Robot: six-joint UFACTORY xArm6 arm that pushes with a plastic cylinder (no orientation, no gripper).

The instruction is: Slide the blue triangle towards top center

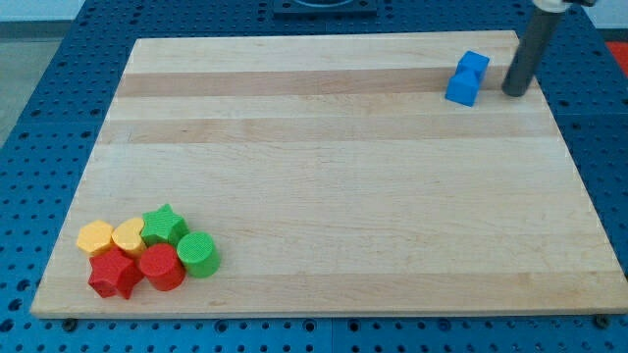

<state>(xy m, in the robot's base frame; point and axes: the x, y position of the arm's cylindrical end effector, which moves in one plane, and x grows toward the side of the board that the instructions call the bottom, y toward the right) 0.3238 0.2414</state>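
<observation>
The wooden board (334, 186) carries a blue block (467, 78) just left of my tip (513, 93). Far toward the view's bottom left lie yellow blocks (112, 237), green blocks (182, 240) and red blocks (137, 270), all clustered.

The pale striped wooden desk (324, 176) carries blue blocks (467, 78), plus yellow (95, 237), green (197, 254) and red (160, 267) ones.

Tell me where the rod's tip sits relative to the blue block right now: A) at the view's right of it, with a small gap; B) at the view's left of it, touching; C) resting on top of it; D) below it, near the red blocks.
A: my tip stands on the board just to the view's right of the blue block, with a strip of bare wood between them.
</observation>
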